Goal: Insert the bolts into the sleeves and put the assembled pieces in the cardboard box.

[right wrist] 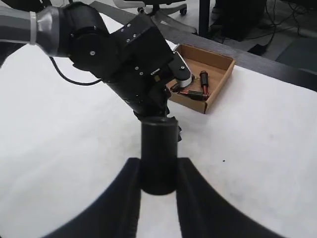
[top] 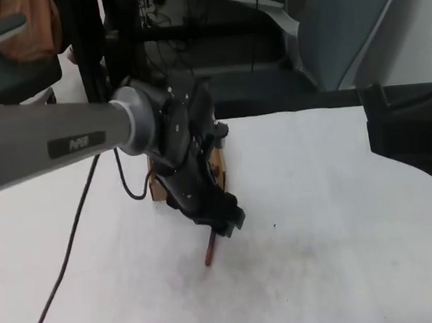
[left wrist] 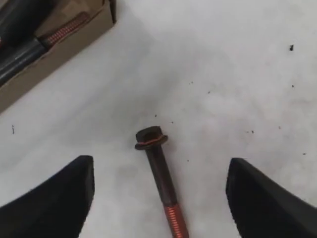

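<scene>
OK, left gripper [left wrist: 159, 162] is hanging right over the loose bolt [left wrist: 161, 183], fingers spread wide, one on either side of the shank and not touching it. Looks like that straddle is the setup for a pinch across the shank.

The bolt lies flat on the bench [top: 318, 221], left of centre and just in front of the cardboard box [right wrist: 220, 84]. Its long axis runs roughly back to front. The flanged head points toward the box and the back edge, and the threaded end points toward the front edge. The gap between the fingers crosses that axis, so I reckon no wrist twist is needed, just a drop and a close.

Right gripper [right wrist: 158, 166] is clamped on a black sleeve [right wrist: 158, 153], held up over the bench toward the right side. The sleeve's long axis runs upright, across the fingers, with one end poking out above the tips. Prob. parked there so that end is free for the bolt.

The box sits near the back edge and already has dark pieces with red thread in it, so this is a later pair. Bolt not yet gripped.
</scene>
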